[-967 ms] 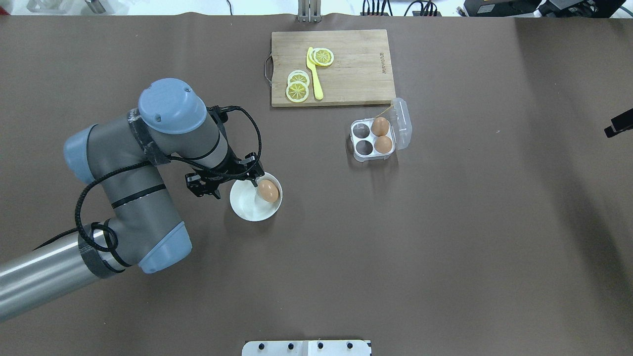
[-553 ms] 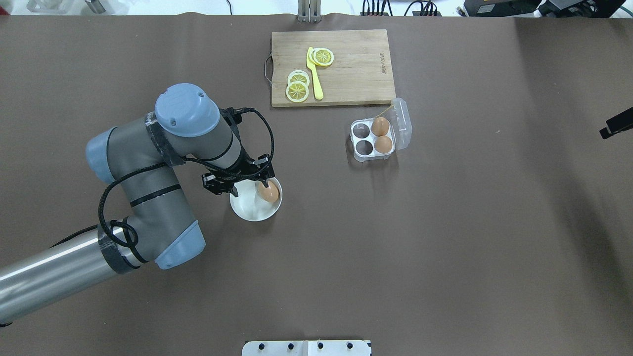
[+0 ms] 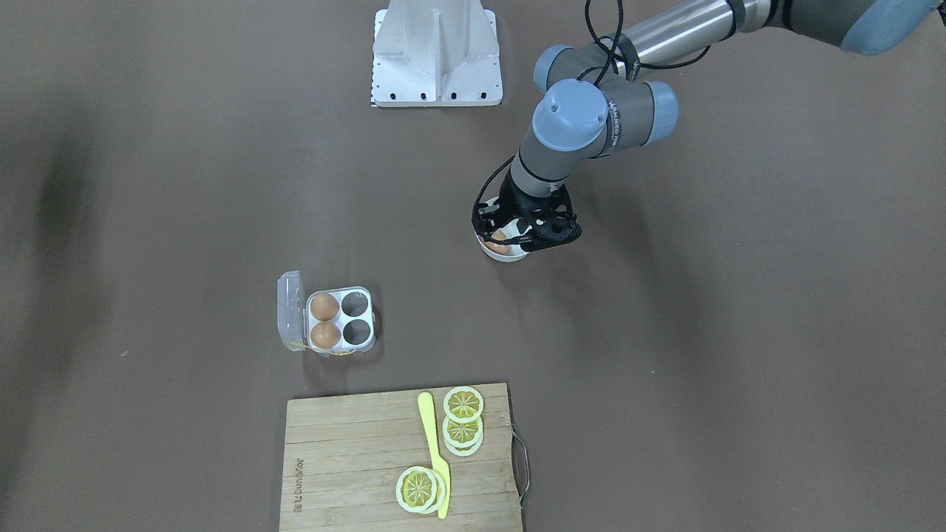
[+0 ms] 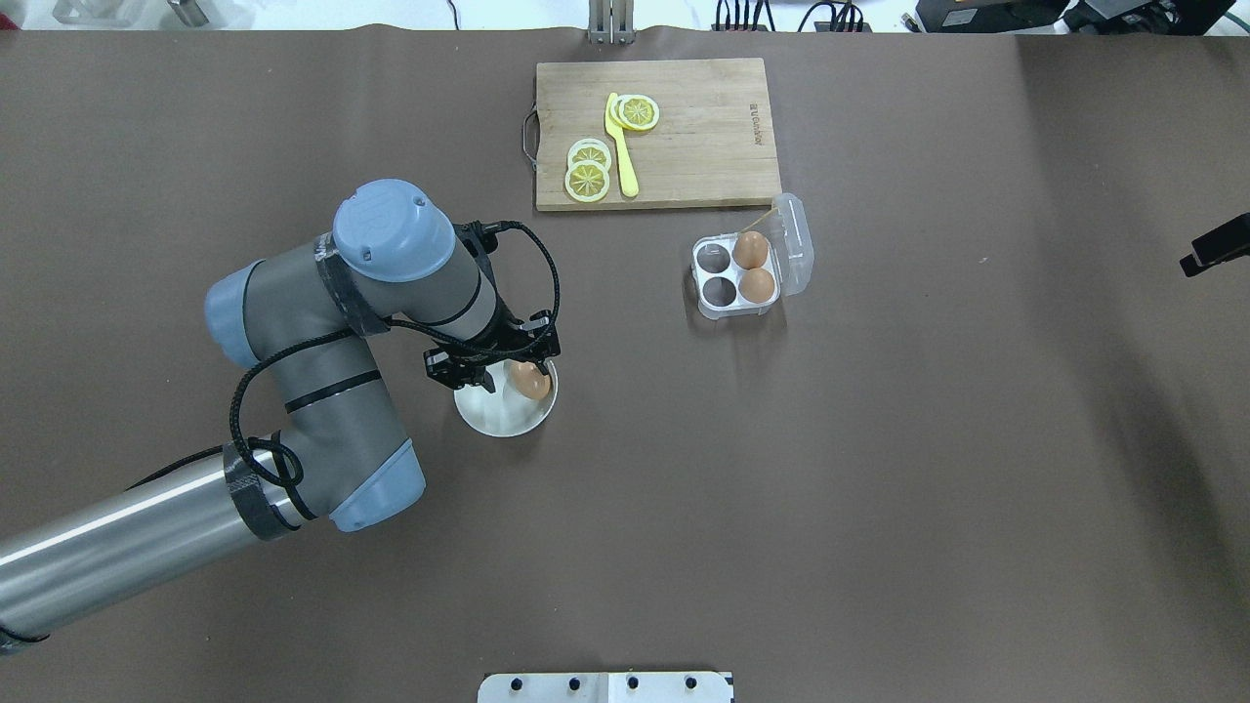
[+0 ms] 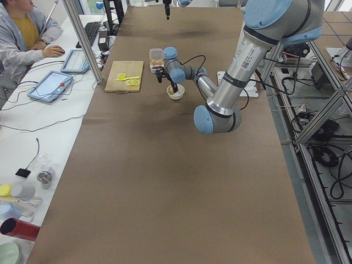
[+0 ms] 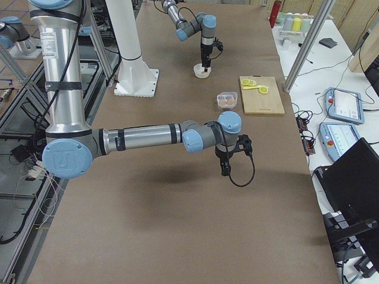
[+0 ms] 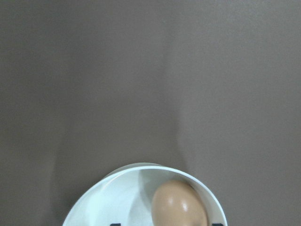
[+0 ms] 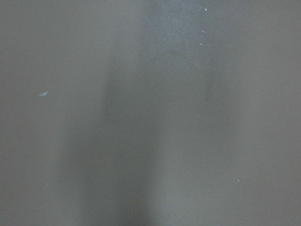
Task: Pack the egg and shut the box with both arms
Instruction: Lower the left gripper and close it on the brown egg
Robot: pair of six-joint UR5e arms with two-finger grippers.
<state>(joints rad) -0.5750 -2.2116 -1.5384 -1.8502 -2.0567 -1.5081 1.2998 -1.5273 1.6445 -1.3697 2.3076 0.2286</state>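
One egg (image 4: 533, 382) lies in a round white bowl (image 4: 493, 415); it also shows in the front view (image 3: 499, 238) and the left wrist view (image 7: 179, 206). My left gripper (image 4: 508, 374) hangs open over the bowl, one finger on each side of the egg, not touching it. Its fingertips (image 7: 115, 224) just show at the wrist view's lower edge. The box (image 4: 705, 305) stands open, lid (image 4: 796, 244) folded back, with two eggs (image 4: 750, 250) (image 4: 757, 285) in its right cells and the left cells empty. Of my right gripper only a black sliver (image 4: 1214, 245) shows at the right edge; it hangs over the table, but I cannot tell whether it is open or closed.
A wooden cutting board (image 4: 703, 127) with lemon slices (image 4: 588, 176) and a yellow knife (image 4: 621, 146) lies behind the box. The white robot base (image 3: 436, 52) sits at the table's near edge. The right wrist view shows only brown table cover.
My left arm has moved right, carrying the open gripper from beside the bowl's left rim to over the bowl and around the egg. The egg and box have not moved.
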